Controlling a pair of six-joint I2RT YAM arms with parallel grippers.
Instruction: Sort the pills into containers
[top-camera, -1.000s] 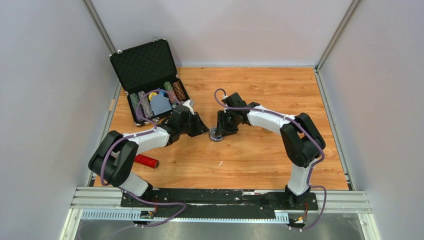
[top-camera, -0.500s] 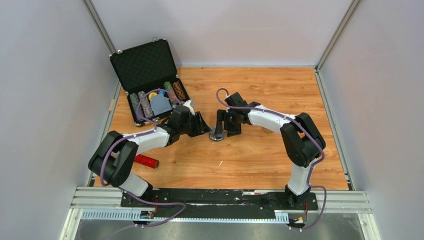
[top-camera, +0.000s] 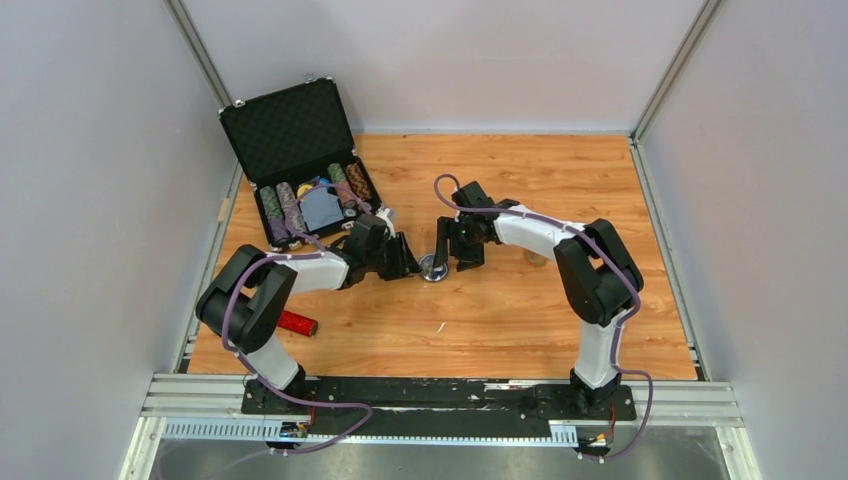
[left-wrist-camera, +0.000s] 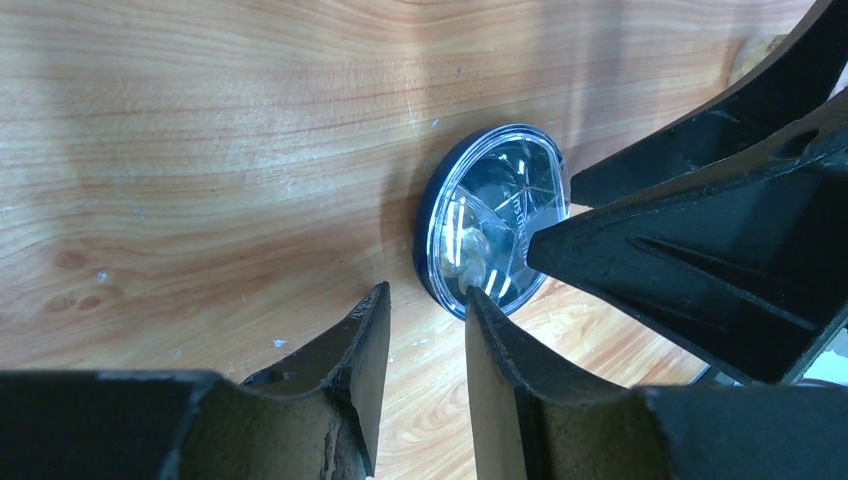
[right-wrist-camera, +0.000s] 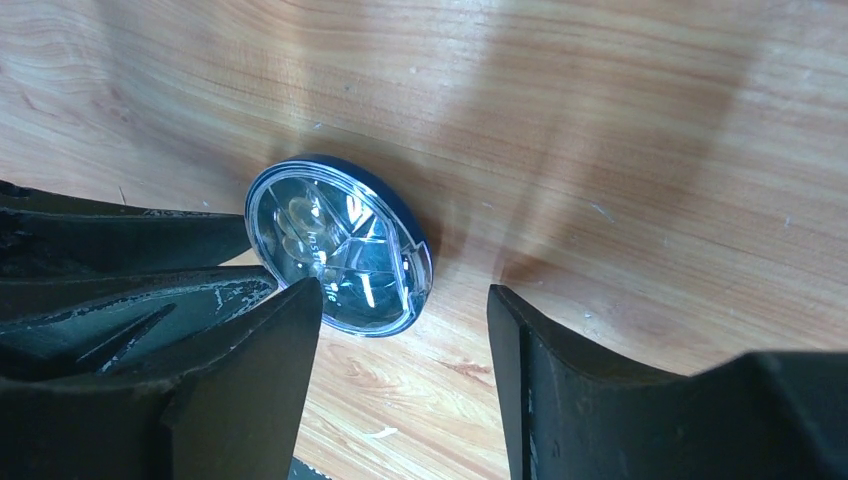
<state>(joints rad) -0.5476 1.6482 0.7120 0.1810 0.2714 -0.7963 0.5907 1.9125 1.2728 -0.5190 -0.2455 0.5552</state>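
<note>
An open black case (top-camera: 300, 170) stood at the far left of the wooden surface (top-camera: 520, 320). Near the centre, the left hand (left-wrist-camera: 425, 295) showed a narrow gap between its fingers, holding nothing. The round dish (left-wrist-camera: 495, 225) lay flat just beyond it. The right hand (right-wrist-camera: 400, 292) stood wide apart and empty beside the dish.
</note>
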